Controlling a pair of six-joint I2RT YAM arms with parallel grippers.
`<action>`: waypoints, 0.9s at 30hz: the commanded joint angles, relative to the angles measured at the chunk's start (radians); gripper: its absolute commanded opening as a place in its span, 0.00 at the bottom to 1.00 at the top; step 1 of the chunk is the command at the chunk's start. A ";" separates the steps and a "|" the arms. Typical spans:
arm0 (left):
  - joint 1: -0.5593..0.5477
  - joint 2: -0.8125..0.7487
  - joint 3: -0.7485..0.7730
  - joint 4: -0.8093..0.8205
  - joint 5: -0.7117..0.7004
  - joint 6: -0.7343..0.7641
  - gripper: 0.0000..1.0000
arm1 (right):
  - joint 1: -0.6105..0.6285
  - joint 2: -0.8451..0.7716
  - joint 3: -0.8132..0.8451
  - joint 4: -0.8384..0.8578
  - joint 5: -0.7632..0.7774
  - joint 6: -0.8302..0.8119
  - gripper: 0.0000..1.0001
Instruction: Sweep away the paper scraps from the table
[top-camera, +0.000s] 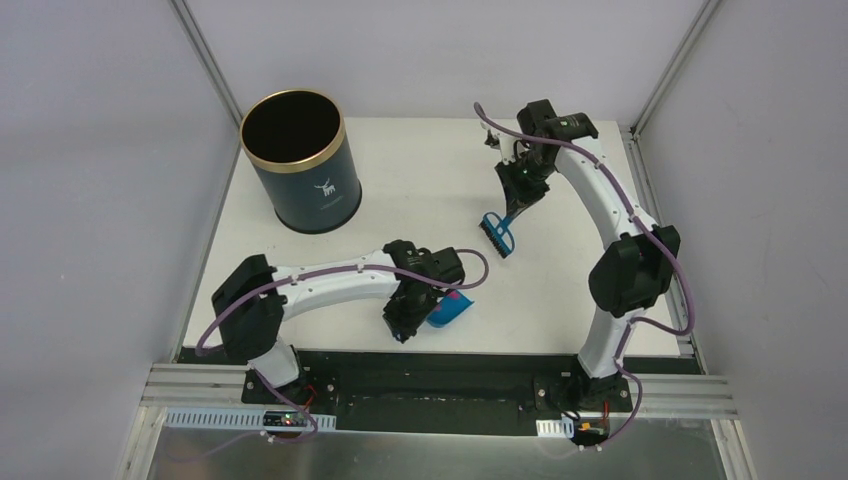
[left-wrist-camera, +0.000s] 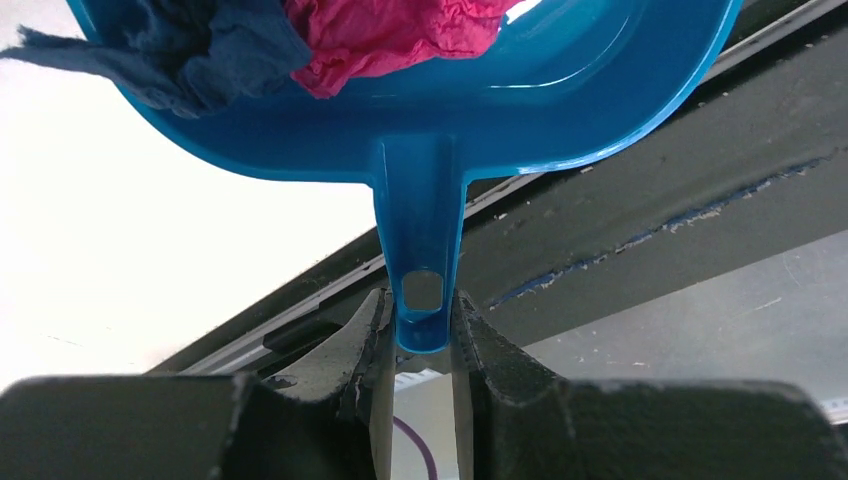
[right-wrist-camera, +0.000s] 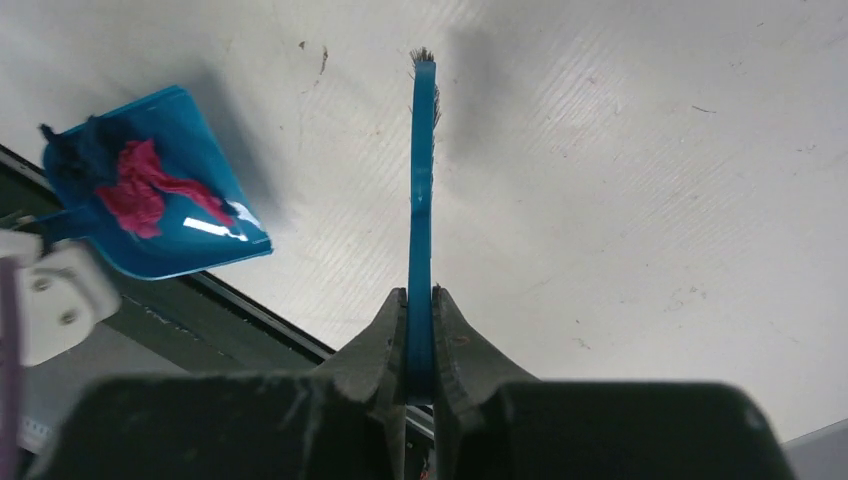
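The left gripper (left-wrist-camera: 420, 322) pinches just the tip of the dustpan (left-wrist-camera: 560, 110) handle. The right gripper (right-wrist-camera: 420, 305) is shut tight on the brush (right-wrist-camera: 422, 180). The paper scraps (left-wrist-camera: 380, 35), pink and dark blue, sit in the pan by the front edge of the table (right-wrist-camera: 650, 200). The blue one hangs over the rim. With such a small hold, a wobble could tip them out before the bin (top-camera: 300, 160).

You have bright, even overhead light on the white table (top-camera: 420, 190), which nearly blows out in the left wrist view. Glare streaks the dustpan (right-wrist-camera: 200, 250), soft shadows fall beside the brush (right-wrist-camera: 421, 200), and each wrist view's dark foreground is blurred.
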 joint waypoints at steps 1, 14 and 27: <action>-0.003 -0.120 -0.008 -0.001 -0.058 -0.051 0.00 | -0.013 -0.082 -0.085 0.107 0.015 0.028 0.00; 0.096 -0.242 0.201 -0.142 -0.142 -0.018 0.00 | -0.133 -0.274 -0.413 0.105 -0.485 0.007 0.00; 0.323 -0.101 0.684 -0.292 -0.096 0.149 0.00 | -0.135 -0.103 -0.664 0.004 -0.967 -0.295 0.00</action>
